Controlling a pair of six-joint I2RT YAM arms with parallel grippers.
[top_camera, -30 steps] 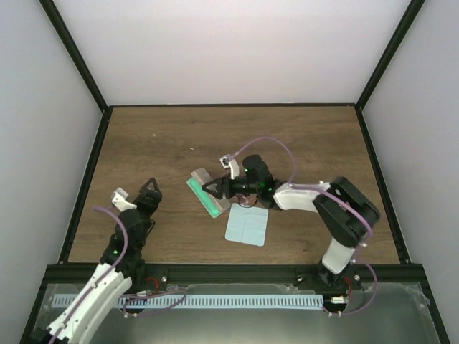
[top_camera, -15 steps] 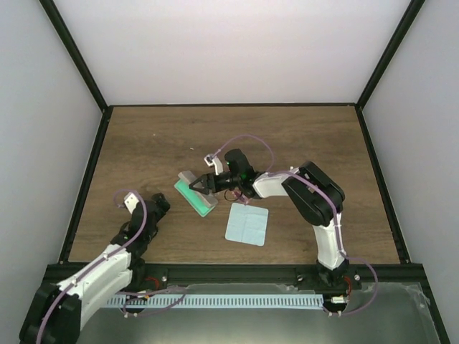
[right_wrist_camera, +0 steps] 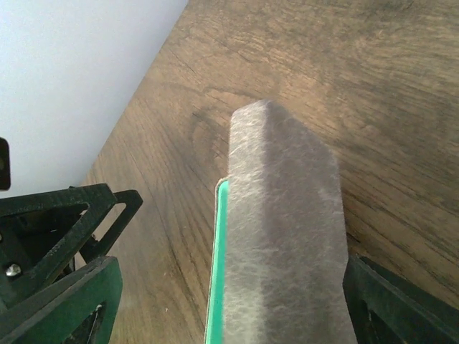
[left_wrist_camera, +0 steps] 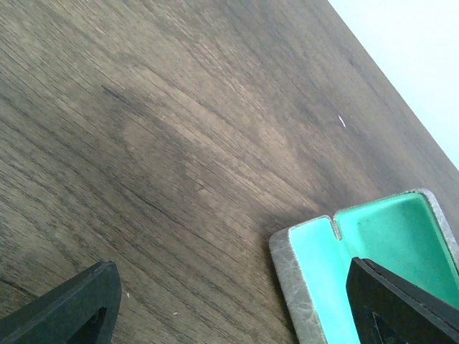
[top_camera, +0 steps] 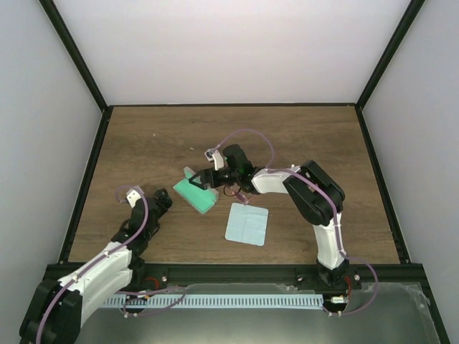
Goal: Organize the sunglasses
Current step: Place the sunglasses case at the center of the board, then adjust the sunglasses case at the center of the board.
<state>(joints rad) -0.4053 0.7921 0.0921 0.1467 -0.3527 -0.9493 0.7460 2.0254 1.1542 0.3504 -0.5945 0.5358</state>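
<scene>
Top external shows our right tool (top_camera: 203,179) spread wide astride the case (top_camera: 193,195) lid, left tool (top_camera: 161,201) wide and empty; a pale blue cloth lies on the table (top_camera: 143,143) near our right wrist

**Item:** robot test cell, laboratory type (viewed from above the rig).

- Wood-grain table (top_camera: 287,136), boxed on three sides by plain white panels (top_camera: 229,50).
- Panels are set in black frame posts (top_camera: 75,54).
- Two small jointed machines, the left arm (top_camera: 100,266) and the right arm (top_camera: 328,240), are bolted side by side at the table's near edge.
- Lilac cables (top_camera: 247,131) run exposed along the arms.
- A pale slotted cable rail (top_camera: 237,302) lies on a metal sill (top_camera: 387,315) in front of the bases.
</scene>
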